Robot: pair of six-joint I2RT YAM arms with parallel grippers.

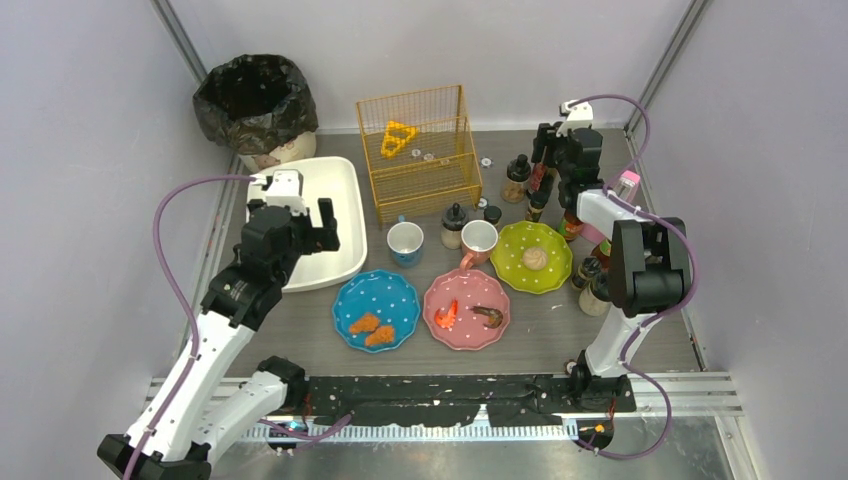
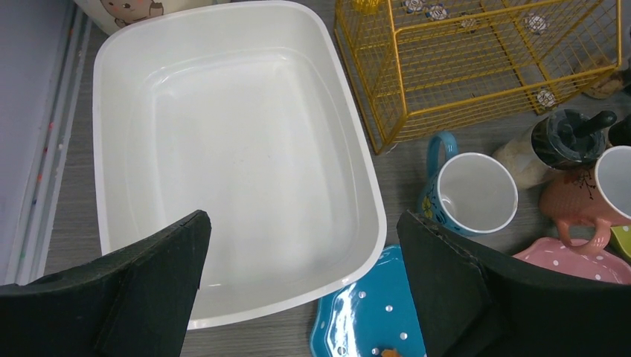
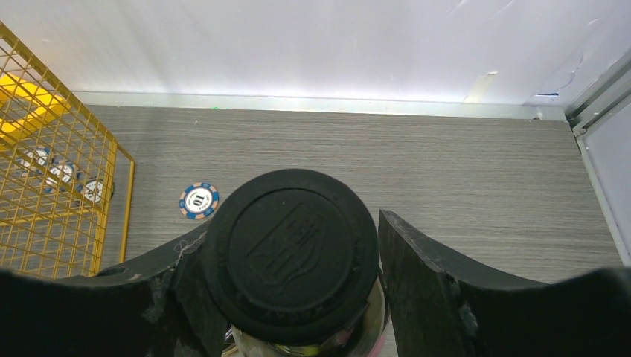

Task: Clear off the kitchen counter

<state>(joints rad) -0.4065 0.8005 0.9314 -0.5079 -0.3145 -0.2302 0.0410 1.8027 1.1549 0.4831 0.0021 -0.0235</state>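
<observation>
Three plates, blue (image 1: 396, 293), pink (image 1: 470, 336) and green (image 1: 514, 252), all with food on them, lay on the kitchen counter (image 1: 540, 335) toward its near edge. Two mugs, one blue (image 1: 405, 243) and one pink (image 1: 478, 240), stood just behind them. Several spice bottles (image 1: 590, 285) were clustered along the right edge. The white tub (image 1: 342, 200) at the left edge was empty, so by my judgement the clearing had barely begun and nearly everything was left to do. The left gripper (image 2: 303, 219) hung over the tub's near end, its jaws wide apart and holding nothing. The right gripper (image 3: 290, 227), near the far right corner, had its jaws on either side of a black-capped bottle (image 3: 294, 260) and close against the cap. Whether they were clamped on it I could not tell. For open room, there was a bare strip along the near edge and bare counter behind the bottle up to the back wall. A wire basket (image 1: 420, 150) took up the middle of the far edge, and a lined bin (image 1: 255, 100) stood beyond the far left corner. The right wall pressed close on the bottle cluster.
</observation>
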